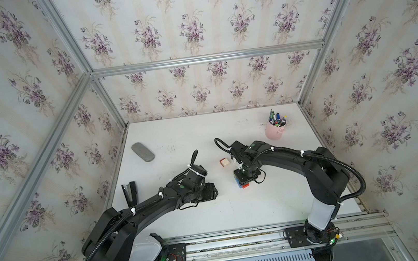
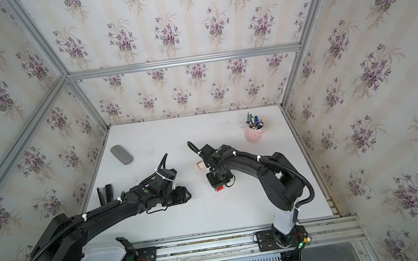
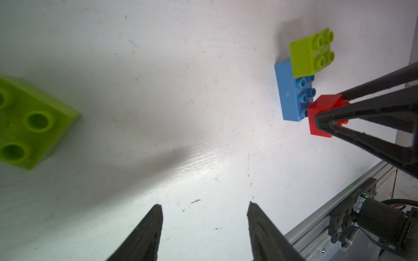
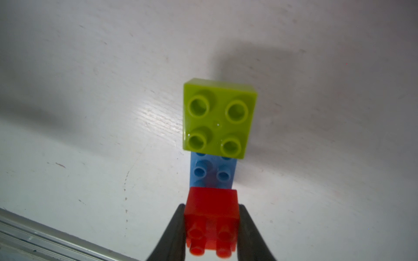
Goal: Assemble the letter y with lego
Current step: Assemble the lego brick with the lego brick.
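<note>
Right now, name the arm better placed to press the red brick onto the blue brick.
Right. The right claw is shut on the red brick at the end of the blue brick. The left claw stands open and empty, apart from them, nearer a loose green brick.

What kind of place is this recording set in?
Probably a lab robot booth, not a home: aluminium frame, wallpaper panels, left arm and right arm bolted to a rail.
</note>
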Action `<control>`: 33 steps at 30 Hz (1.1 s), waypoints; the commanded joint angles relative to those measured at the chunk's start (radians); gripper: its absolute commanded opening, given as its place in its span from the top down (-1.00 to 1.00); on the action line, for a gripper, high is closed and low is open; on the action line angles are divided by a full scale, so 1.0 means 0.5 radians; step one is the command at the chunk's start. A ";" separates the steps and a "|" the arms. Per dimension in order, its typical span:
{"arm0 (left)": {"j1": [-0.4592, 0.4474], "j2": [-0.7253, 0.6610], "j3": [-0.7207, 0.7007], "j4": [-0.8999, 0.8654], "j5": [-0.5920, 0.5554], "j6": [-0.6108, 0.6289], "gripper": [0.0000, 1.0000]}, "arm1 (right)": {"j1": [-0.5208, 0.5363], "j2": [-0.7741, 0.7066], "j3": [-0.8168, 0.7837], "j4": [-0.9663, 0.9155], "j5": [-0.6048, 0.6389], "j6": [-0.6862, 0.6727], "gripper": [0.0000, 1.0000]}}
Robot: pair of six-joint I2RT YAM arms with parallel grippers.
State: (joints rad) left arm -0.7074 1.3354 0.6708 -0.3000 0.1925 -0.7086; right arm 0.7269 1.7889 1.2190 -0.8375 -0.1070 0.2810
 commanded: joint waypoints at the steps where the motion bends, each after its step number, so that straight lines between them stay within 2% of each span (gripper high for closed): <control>1: 0.001 0.001 -0.002 0.036 0.004 0.017 -0.25 | 0.001 0.015 -0.005 -0.006 -0.022 -0.013 0.48; 33: 0.001 0.007 -0.053 0.059 -0.045 0.009 -0.25 | 0.002 0.002 -0.030 -0.185 0.039 0.082 0.49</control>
State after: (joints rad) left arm -0.7074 1.3388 0.6460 -0.2859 0.1902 -0.7090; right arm 0.7273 1.7969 1.2076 -0.8848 -0.0998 0.3077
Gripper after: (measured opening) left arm 0.623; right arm 0.324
